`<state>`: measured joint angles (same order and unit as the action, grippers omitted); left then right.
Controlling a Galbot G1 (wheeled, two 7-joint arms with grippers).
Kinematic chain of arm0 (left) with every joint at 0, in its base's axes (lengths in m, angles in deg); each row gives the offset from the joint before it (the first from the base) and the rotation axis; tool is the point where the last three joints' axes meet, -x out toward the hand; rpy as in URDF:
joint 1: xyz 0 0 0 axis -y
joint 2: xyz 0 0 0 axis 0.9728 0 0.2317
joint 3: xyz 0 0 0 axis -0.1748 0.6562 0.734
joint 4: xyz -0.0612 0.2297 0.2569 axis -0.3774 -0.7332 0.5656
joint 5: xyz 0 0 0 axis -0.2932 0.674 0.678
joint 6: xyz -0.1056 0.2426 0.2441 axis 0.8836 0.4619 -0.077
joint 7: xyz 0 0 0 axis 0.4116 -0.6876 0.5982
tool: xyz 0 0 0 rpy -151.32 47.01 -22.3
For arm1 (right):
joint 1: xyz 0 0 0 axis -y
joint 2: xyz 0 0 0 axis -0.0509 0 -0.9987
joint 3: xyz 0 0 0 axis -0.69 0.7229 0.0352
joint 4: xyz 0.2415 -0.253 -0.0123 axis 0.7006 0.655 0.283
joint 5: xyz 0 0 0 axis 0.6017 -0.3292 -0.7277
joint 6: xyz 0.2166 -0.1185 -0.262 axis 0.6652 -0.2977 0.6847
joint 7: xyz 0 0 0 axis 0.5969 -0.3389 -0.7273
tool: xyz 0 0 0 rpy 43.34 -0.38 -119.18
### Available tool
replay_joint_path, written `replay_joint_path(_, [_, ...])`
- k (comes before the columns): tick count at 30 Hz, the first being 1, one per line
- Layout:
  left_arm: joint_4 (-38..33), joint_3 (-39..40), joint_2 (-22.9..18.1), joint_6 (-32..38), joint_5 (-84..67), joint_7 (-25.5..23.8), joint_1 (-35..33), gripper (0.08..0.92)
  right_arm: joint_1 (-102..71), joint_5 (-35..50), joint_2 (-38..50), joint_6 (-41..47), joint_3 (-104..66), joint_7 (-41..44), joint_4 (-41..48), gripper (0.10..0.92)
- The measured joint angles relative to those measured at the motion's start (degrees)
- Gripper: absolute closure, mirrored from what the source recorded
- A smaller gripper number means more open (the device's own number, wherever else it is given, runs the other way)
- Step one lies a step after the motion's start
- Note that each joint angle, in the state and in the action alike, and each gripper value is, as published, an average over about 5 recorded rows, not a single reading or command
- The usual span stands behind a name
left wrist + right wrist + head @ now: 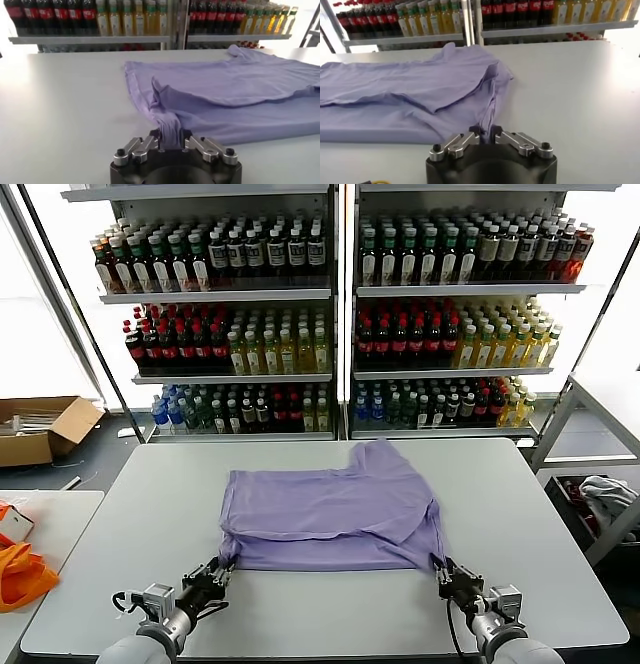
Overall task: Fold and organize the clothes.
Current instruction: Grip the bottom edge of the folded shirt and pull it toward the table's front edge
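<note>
The clothes, a lavender T-shirt (330, 509), lie spread on the grey table (320, 609), its plain side up, part of it lying loosely over the rest. My left gripper (222, 568) is shut on the shirt's near left corner (169, 131), where cloth bunches between the fingers. My right gripper (441, 571) is shut on the near right corner (485, 125), a thin pinch of fabric between its fingers. Both grippers sit low at the table's near side.
Shelves of bottles (340, 314) stand behind the table. An orange cloth (18, 574) lies on a side table at the left, a cardboard box (40, 429) on the floor beyond it. A white-grey cloth bundle (605, 499) sits at the right.
</note>
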<state>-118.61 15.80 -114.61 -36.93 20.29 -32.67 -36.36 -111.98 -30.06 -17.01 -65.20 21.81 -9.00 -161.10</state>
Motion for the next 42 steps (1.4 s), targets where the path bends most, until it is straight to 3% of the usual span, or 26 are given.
replay_joint_path(4, [-0.9,-0.7,-0.6,-0.4,0.1,-0.1,-1.2,0.911,-1.7,0.3,0.0,0.0,-0.4,-0.4,-1.4,0.899])
replay_joint_path(26, [-14.2,-7.6,-3.5,-4.3,3.6,-1.8,-16.9,0.908,-22.2,-3.7,-1.4,-2.2,-6.5,1.0,-13.4,0.894])
replay_joint_path(30, [-16.4,-9.1,-3.6,-5.0,4.3,-2.2,-20.2,0.818,-24.2,-3.7,-1.4,-2.6,-7.6,1.4,-14.7,0.833])
replay_joint_path(42, [-20.7,-14.6,-2.4,-5.6,4.5,-3.7,-23.5,0.471,-23.6,-0.1,1.3,-6.1,-14.8,4.6,-15.5,0.505])
